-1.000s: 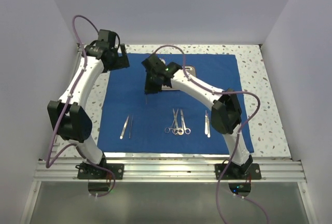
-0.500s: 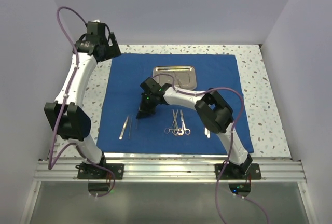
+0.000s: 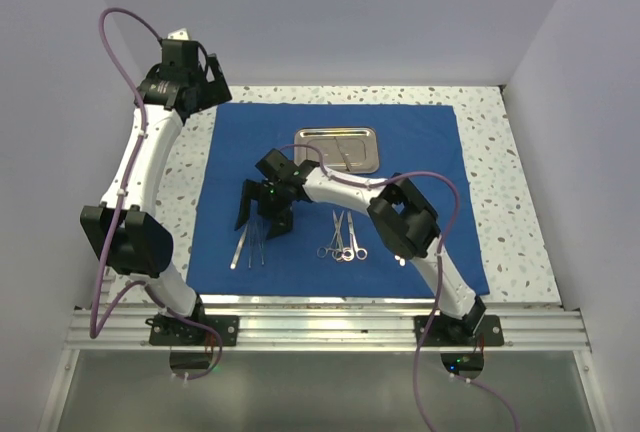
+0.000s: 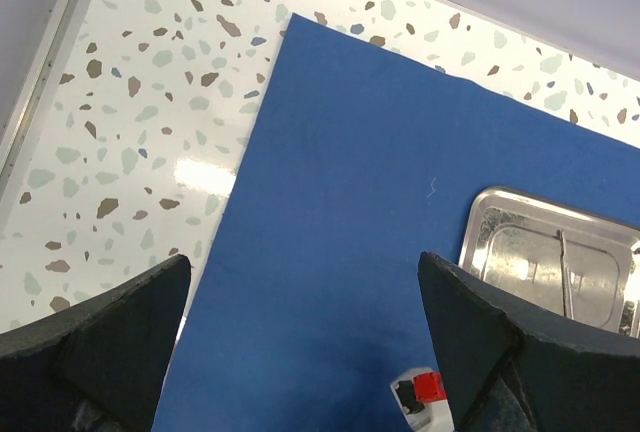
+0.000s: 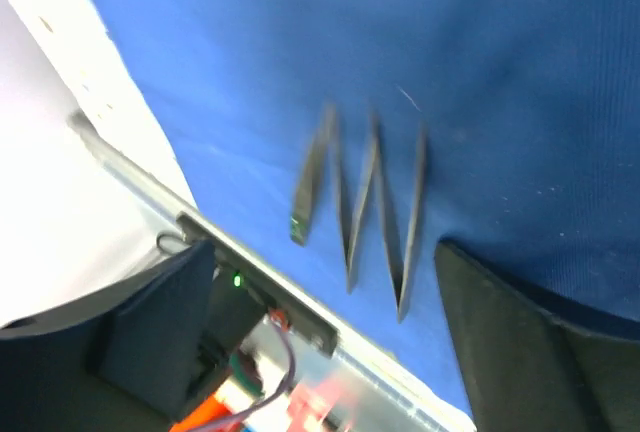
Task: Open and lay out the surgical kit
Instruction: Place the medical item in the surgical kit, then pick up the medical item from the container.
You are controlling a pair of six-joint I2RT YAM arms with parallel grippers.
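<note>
The jaws of the left gripper (image 4: 302,282) stand wide open and empty at the upper left, over a corner of the cloth wrap (image 3: 420,142). The right gripper (image 3: 262,216) is nearer to the tweezers (image 3: 241,245). It hangs open and empty just above them at the lower left. Their long axis runs top to bottom, and I cannot tell where the tips point.
</note>
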